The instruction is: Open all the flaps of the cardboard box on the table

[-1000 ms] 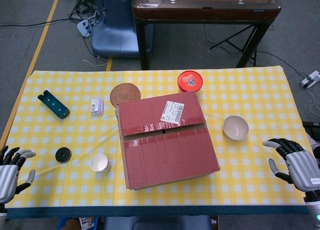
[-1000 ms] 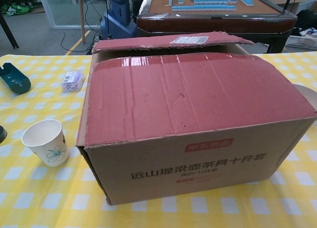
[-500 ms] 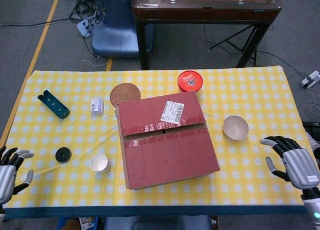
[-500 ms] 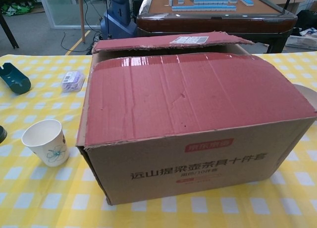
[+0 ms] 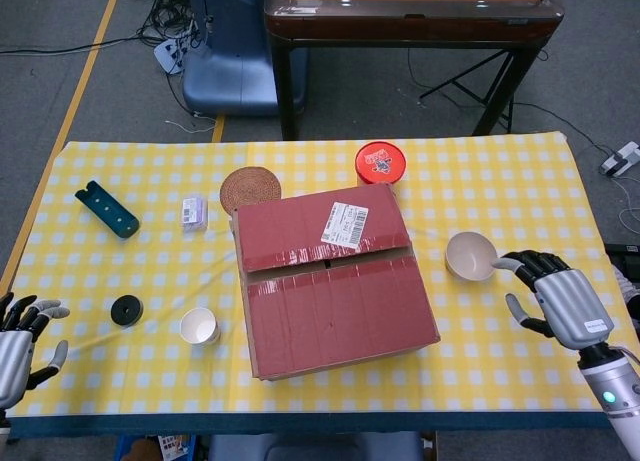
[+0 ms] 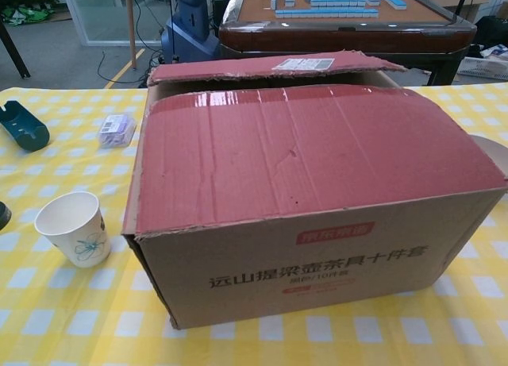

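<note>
The cardboard box [image 5: 330,281] stands mid-table with its two red top flaps lying down; a narrow gap runs between them. In the chest view the box [image 6: 317,191] fills the frame, its near flap flat and the far flap slightly raised. My right hand [image 5: 555,296] hovers over the table to the right of the box, fingers spread, holding nothing. My left hand [image 5: 18,346] sits at the table's front left corner, fingers apart and empty. Neither hand touches the box, and neither shows in the chest view.
A beige bowl [image 5: 470,255] lies just left of my right hand. A paper cup [image 5: 199,327] and a black disc [image 5: 126,310] stand left of the box. Behind the box are a red lid [image 5: 379,162] and a woven coaster [image 5: 250,189]; a small packet [image 5: 194,212] and a teal holder [image 5: 106,209] lie to its left.
My right hand has moved left and away from me, toward the bowl and the box. My left hand has barely shifted. The box is unchanged.
</note>
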Action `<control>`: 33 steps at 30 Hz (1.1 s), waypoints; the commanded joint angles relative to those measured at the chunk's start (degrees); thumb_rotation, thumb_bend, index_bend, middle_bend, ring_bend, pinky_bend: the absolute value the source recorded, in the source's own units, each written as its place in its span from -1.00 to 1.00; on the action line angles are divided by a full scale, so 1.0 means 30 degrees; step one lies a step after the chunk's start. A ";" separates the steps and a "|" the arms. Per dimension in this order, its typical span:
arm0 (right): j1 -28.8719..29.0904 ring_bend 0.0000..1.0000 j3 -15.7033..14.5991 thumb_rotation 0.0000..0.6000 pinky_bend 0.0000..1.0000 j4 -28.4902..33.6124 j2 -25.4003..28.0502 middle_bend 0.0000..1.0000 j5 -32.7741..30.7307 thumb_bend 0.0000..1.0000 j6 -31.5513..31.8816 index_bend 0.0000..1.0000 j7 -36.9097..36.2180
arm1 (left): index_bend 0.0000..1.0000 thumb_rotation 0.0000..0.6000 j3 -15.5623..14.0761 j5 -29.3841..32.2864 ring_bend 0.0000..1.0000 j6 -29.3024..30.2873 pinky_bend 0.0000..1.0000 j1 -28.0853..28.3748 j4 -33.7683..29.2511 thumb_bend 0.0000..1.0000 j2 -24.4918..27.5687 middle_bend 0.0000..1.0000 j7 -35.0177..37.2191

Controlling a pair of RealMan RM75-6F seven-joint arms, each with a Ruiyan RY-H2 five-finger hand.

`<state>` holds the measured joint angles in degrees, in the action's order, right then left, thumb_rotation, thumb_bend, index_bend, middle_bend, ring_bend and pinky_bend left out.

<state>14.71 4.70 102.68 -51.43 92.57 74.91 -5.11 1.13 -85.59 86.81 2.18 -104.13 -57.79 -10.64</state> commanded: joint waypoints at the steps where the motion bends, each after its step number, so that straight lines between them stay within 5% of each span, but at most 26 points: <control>1: 0.1532 -0.61 0.0768 1.00 -0.48 0.0766 0.0136 -0.51 -0.0690 -0.24 -0.1820 -0.55 0.0876 | -0.18 1.00 -0.0018 -0.0025 -0.74 0.0118 -1.00 -0.0072 -0.0050 -0.12 0.0043 -0.48 -0.0014; 17: 0.7031 -0.83 0.3051 1.00 -0.53 0.0346 -0.3068 -0.73 -0.5117 -0.53 -0.7384 -0.79 0.4474 | -0.16 1.00 -0.0260 -0.0195 -0.74 0.0487 -1.00 -0.0476 -0.0059 -0.13 0.0236 -0.48 0.0153; 33: 1.0097 -0.84 0.3752 1.00 -0.53 -0.2828 -0.6545 -0.75 -0.8079 -0.54 -0.8496 -0.80 0.6823 | -0.16 1.00 -0.0230 -0.0295 -0.74 0.0367 -1.00 -0.0416 -0.0016 -0.13 0.0353 -0.48 0.0326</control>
<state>44.58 15.79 94.85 -70.47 68.75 49.45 15.22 0.45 -86.46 87.93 0.93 -104.20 -56.73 -9.64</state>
